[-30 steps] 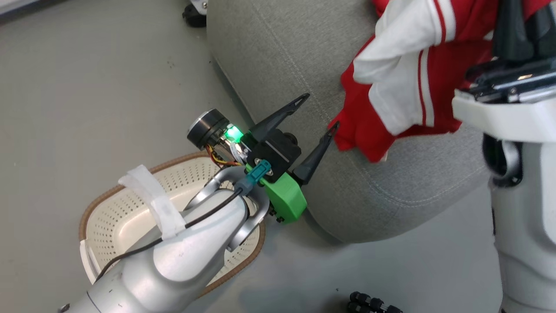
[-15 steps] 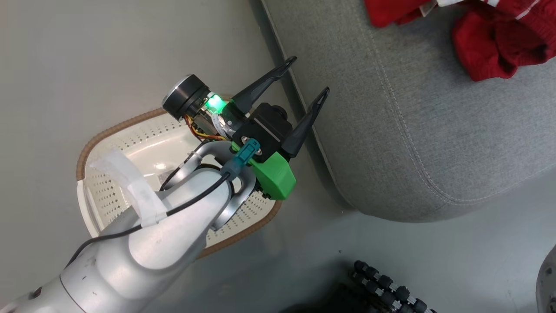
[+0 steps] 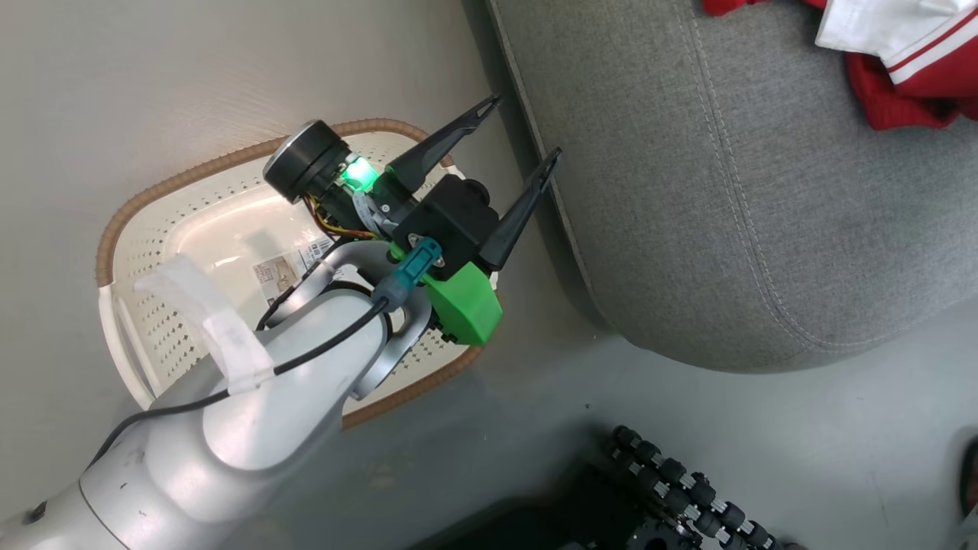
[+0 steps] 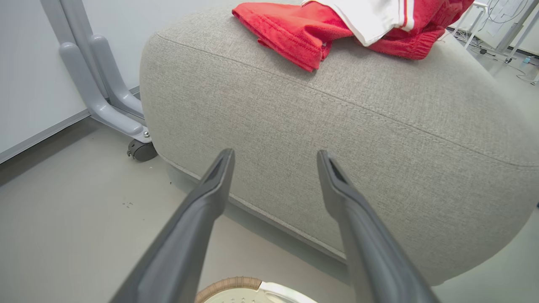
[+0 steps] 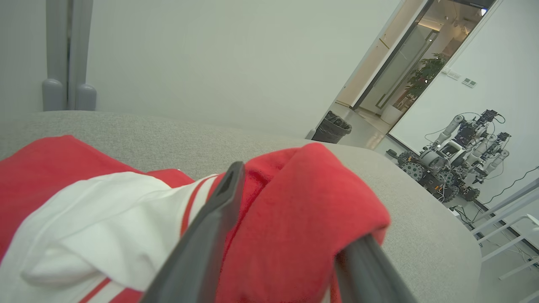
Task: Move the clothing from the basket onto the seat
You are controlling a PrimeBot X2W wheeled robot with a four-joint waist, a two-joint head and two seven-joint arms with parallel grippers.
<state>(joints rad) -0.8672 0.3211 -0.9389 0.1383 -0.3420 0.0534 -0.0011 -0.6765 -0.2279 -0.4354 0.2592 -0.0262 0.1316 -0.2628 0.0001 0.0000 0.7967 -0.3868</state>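
Note:
The clothing [image 3: 909, 69], red with white striped panels, lies on top of the grey seat [image 3: 726, 198] at the upper right. In the left wrist view the clothing [image 4: 303, 33] rests on the seat [image 4: 337, 139] top. The cream basket [image 3: 145, 252] stands on the floor left of the seat, its label sticker [image 3: 286, 267] showing, partly hidden by my left arm. My left gripper [image 3: 521, 128] hovers open over the basket's right rim, pointing at the seat's side. My right gripper [image 5: 299, 206] stands open with red clothing [image 5: 294, 219] bunched between its fingers and draped over the right one.
A black wheeled base with rollers [image 3: 672, 489] sits on the floor near the bottom edge. A grey stand leg with a caster [image 4: 141, 149] is behind the seat's left end. Another robot [image 5: 454, 160] and a black bin [image 5: 334, 126] stand far off by a doorway.
The head camera has swung toward the basket, so the picture has shifted. The clothing that hung from my right gripper over the seat now rests on it, and the right jaws have opened.

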